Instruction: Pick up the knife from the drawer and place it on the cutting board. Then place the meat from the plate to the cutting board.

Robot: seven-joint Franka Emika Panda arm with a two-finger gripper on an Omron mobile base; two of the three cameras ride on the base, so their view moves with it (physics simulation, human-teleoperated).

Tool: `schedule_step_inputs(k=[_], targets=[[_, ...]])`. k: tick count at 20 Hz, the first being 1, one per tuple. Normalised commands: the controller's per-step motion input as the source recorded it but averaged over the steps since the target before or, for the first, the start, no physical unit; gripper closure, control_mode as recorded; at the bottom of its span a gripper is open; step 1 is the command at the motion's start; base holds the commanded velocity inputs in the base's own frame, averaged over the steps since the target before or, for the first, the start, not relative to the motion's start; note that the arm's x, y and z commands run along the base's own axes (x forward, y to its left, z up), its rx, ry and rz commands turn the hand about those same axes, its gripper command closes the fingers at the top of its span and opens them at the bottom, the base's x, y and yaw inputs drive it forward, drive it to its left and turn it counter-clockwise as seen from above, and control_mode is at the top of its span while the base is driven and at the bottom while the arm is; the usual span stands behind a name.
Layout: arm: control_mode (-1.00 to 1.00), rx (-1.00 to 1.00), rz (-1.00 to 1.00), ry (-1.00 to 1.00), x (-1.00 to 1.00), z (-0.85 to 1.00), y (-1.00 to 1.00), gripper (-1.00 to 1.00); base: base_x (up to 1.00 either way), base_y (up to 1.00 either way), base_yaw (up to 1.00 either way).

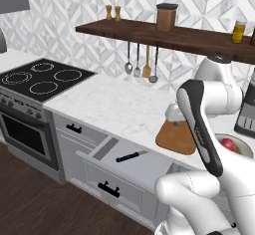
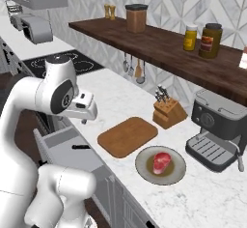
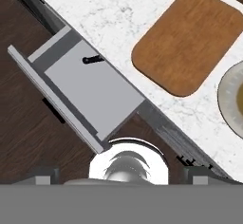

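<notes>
The drawer (image 1: 107,150) (image 3: 90,88) stands pulled out below the marble counter. In it lies the knife (image 1: 131,156) (image 2: 81,147) (image 3: 92,59), black handle on the grey floor. The brown cutting board (image 2: 128,136) (image 3: 189,40) lies bare on the counter; in the left base view the arm covers part of the cutting board (image 1: 172,138). Beside the board, the plate (image 2: 144,170) (image 3: 228,99) holds the red meat (image 2: 162,162) (image 1: 228,144). My gripper (image 2: 84,120) (image 3: 121,174) hangs open and empty, high above the counter's front edge, between drawer and board.
A wooden knife block (image 2: 169,112) and a coffee machine (image 2: 217,130) stand behind the board and plate. A black stove (image 1: 42,77) is at the left. Utensils (image 1: 142,62) hang under a dark shelf (image 1: 149,32). The open drawer juts into the floor space.
</notes>
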Motion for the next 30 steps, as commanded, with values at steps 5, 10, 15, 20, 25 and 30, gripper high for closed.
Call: schedule_step_inputs(k=[5, 10, 15, 20, 25, 30], targets=[[-1.0, 0.0, 0.05, 0.07, 0.04, -0.18, 0.71, -1.0, 0.0, 0.0, 0.0], [-1.0, 0.0, 0.09, 0.08, 0.1, -0.24, 0.86, -1.0, 0.0, 0.0, 0.0], [-1.0, 0.0, 0.1, 0.07, 0.13, -0.4, 0.66, -1.0, 0.0, 0.0, 0.0], [-1.0, -0.01, 0.09, -0.04, 0.01, -0.54, 0.51, -1.0, 0.0, 0.0, 0.0], [-1.0, -0.05, 0.03, -0.1, 0.0, -0.67, 0.28, -1.0, 0.0, 0.0, 0.0], [-1.0, 0.0, 0.0, 0.0, 0.32, -0.56, 0.07, -1.0, 0.0, 0.0, 0.0]])
